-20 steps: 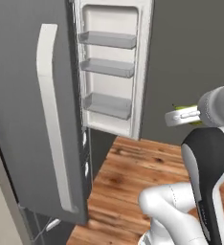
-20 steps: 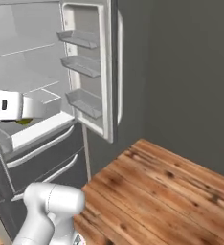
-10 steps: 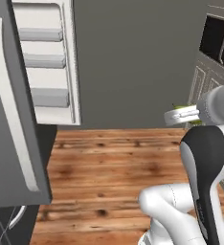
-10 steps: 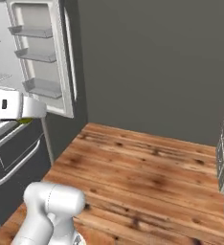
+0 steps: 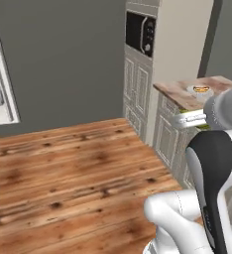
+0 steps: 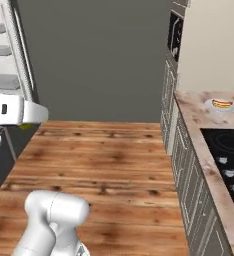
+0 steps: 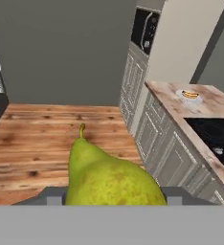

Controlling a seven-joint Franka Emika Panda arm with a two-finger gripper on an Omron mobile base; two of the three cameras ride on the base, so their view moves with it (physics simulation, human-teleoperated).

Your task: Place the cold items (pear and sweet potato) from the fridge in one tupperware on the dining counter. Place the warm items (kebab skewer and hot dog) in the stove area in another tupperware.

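A yellow-green pear (image 7: 111, 179) with its stem pointing away sits large at the bottom of the hand view, and my gripper (image 7: 113, 200) is shut on it. In the left base view the gripper (image 5: 188, 119) hangs at the right, level with the counter edge, with a strip of green between its fingers. In the right base view the gripper (image 6: 28, 126) is at the far left. The hot dog (image 6: 222, 103) lies on a small white plate on the counter beside the stove; the same hot dog (image 5: 201, 90) (image 7: 190, 94) shows in the other two views.
A black stove (image 6: 228, 146) is set into the mottled beige counter (image 6: 190, 107) at the right. A tall cabinet with a built-in microwave (image 5: 141, 32) stands behind it. The open fridge door (image 6: 5, 55) is at the left. Wooden floor (image 5: 73, 163) lies between.
The whole picture has swung from the open fridge to the cabinets and stove counter, so the base has turned. The pear stays in the gripper.
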